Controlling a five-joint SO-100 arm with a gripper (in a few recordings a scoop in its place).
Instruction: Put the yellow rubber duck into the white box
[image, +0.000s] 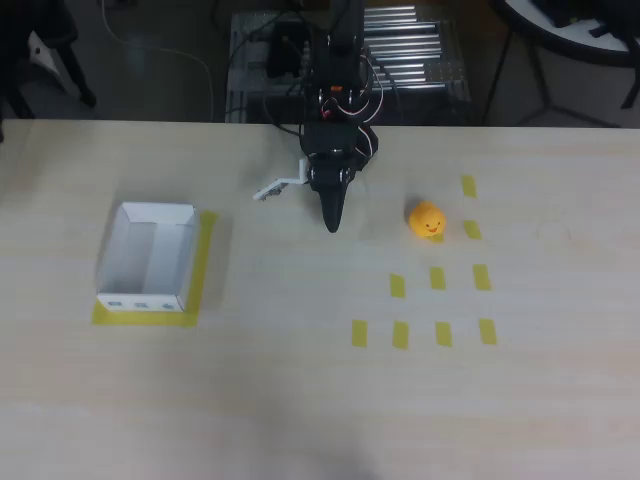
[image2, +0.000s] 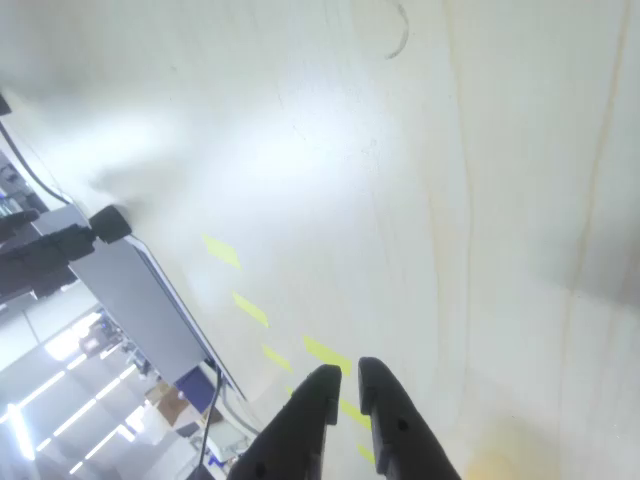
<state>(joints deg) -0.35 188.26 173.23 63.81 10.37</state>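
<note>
Overhead view gives us one black arm (image: 335, 150) reaching in from the far edge of a pale wooden table (image: 300, 400), its gripper (image: 332, 222) pointing down the picture toward us with the two fingers drawn together to a single dark tip and nothing between them. From the wrist view we see the same gripper (image2: 345, 385): two dark fingers (image2: 310, 420) side by side with only a thin slit between them, holding nothing, above bare pale table with several yellow tape marks (image2: 250, 310) trailing off behind. We count one yellow rubber duck (image: 427, 219), standing on the table to the right of the gripper in the overhead view, apart from it, its small dark-marked face turned toward the lower edge of the picture. We count one white box (image: 148, 257), open at the top, near the left side of the table and well apart from both duck and gripper; it sits on one large yellow tape patch (image: 203, 265) that shows along its right and lower sides, and small dark marks run along its lower wall. Around the duck we count nine small yellow tape rectangles (image: 438, 278): two beside it at the right, three in a row below, and four in the lowest row. One small white piece (image: 275, 187) juts out from the arm toward the left of the overhead view.
</note>
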